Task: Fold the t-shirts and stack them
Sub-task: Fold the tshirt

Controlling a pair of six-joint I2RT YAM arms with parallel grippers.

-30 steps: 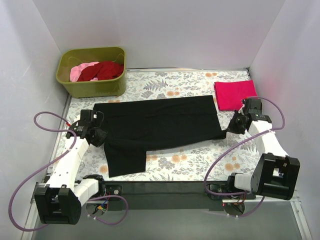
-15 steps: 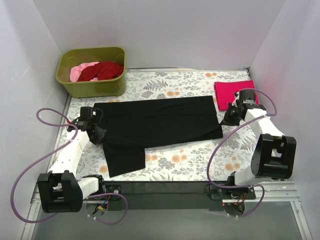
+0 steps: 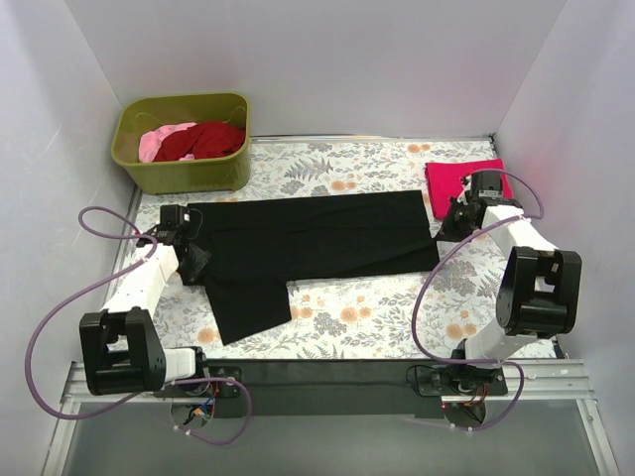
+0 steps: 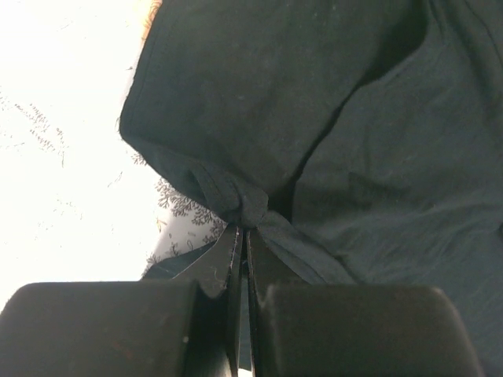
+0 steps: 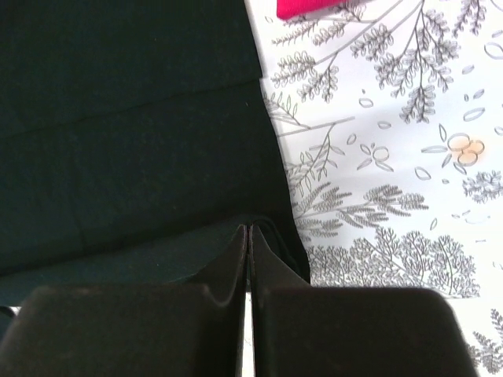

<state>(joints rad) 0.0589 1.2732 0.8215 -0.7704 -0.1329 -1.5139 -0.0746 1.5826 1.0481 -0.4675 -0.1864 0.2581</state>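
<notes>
The black t-shirt (image 3: 317, 238) lies spread across the floral cloth, with one flap reaching toward the near edge at the left (image 3: 248, 307). My left gripper (image 3: 193, 254) is shut on a bunched pinch of its left edge, seen in the left wrist view (image 4: 245, 228). My right gripper (image 3: 444, 231) is shut on a fold at its right edge, seen in the right wrist view (image 5: 249, 229). The magenta-pink t-shirt (image 3: 461, 184) lies folded at the far right, just beyond the right gripper. The dark red t-shirt (image 3: 206, 139) and the pale pink t-shirt (image 3: 157, 144) lie crumpled in the tub.
The olive-green tub (image 3: 184, 171) stands at the far left corner. White walls close in the left, far and right sides. Purple cables loop beside both arms. The floral table cloth (image 3: 377, 317) shows bare along the near side.
Both grippers have moved away from the near edge with the shirt's edges pinched. The right corner that stuck out has been drawn in, and the shirt's near edge now lies farther back.
</notes>
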